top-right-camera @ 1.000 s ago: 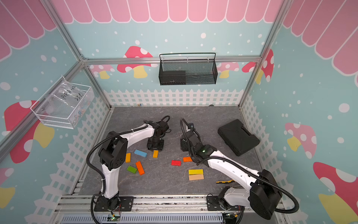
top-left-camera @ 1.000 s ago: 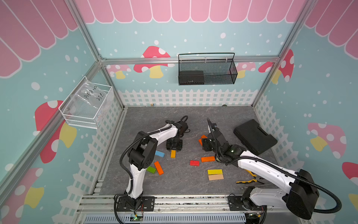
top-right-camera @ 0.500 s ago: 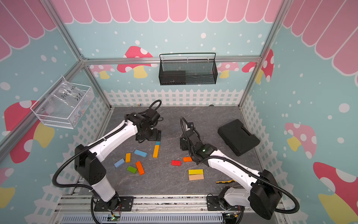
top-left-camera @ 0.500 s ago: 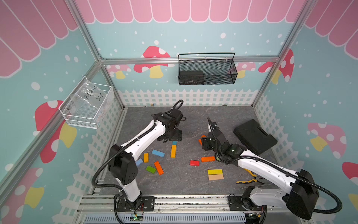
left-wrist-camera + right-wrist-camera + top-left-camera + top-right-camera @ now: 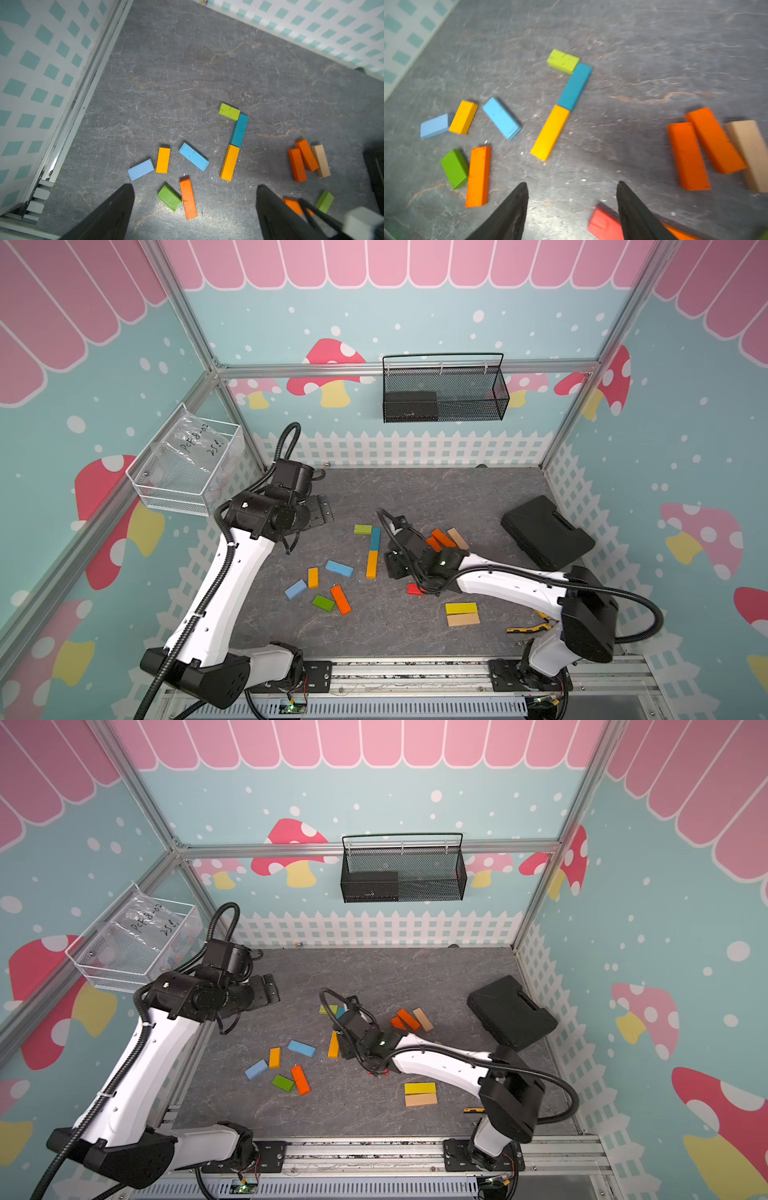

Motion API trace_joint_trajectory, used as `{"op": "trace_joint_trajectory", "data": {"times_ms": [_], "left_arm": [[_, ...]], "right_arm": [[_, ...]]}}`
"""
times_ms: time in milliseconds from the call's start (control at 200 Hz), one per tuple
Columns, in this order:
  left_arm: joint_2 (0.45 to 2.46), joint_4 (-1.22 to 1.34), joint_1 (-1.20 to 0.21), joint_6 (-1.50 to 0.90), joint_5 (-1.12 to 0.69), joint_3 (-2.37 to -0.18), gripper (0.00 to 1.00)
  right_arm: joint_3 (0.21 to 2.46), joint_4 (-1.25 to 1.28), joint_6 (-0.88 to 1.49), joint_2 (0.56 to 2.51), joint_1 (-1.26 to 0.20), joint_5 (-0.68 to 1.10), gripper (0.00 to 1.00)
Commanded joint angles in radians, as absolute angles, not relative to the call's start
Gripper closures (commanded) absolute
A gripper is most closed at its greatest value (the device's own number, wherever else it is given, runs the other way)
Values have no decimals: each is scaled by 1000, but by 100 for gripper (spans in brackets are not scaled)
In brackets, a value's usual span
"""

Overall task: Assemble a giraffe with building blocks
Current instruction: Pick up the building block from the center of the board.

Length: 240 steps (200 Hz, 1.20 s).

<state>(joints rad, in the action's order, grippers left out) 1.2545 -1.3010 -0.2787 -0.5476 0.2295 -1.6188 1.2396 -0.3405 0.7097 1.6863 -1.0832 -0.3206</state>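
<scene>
Left jaws stand wide apart and empty, raised above the far left part of the worktop (image 5: pixel 436 489). The right jaws are also parted with nothing between them, low over the middle, and a red block (image 5: pixel 604 225) lies just beside one of them. Nearest the arm bases, toward the right, a front tan block (image 5: pixel 463 619) and a yellow block (image 5: pixel 461 608) lie flat, side by side and touching. Yellow-handled pliers (image 5: pixel 528 628) lie to their right, partly hidden by the right arm. On the left a loose cluster lies flat: a long orange block (image 5: pixel 340 599) touches a dark green block (image 5: pixel 323 603), and a pale blue block (image 5: pixel 296 589) sits just beside a short amber block (image 5: pixel 313 577). A sky-blue block (image 5: pixel 339 568) lies a little beyond these. Further back in the middle, a long amber block (image 5: pixel 372 564) meets a teal block (image 5: pixel 375 538) end to end. A lime block (image 5: pixel 363 529) lies crosswise against the teal block's far end. To the right of this line, past the right arm, a pair of orange blocks (image 5: pixel 441 537) and a back tan block (image 5: pixel 457 538) are packed side by side. A black case (image 5: pixel 546 533) lies flat at the far right. A wire basket (image 5: pixel 442 389) hangs on the back wall.
</scene>
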Motion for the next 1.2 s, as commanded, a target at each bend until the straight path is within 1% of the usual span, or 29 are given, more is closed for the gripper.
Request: {"op": "trace_joint_trajectory", "data": {"times_ms": [0, 190, 490, 710, 1061, 1196], "left_arm": [[1203, -1302, -260, -577, 245, -1601, 6], [1139, -1290, -237, -586, 213, -1578, 6], [1097, -1280, -201, -568, 162, -1558, 6], [1081, -1270, -177, -555, 128, -1537, 6], [1078, -1261, -158, -552, 107, -1532, 6], [1080, -1257, -154, -552, 109, -1532, 6]], "right_arm": [[1391, -459, 769, 1834, -1172, -323, 30], [1683, -586, 787, 2113, -1270, -282, 30], [1947, -727, 809, 2343, -1281, -248, 28], [1960, -749, 828, 2365, -1277, -253, 29], [1957, -754, 833, 2297, -1267, -267, 29], [1971, -765, 839, 2310, -1241, -247, 30]]}}
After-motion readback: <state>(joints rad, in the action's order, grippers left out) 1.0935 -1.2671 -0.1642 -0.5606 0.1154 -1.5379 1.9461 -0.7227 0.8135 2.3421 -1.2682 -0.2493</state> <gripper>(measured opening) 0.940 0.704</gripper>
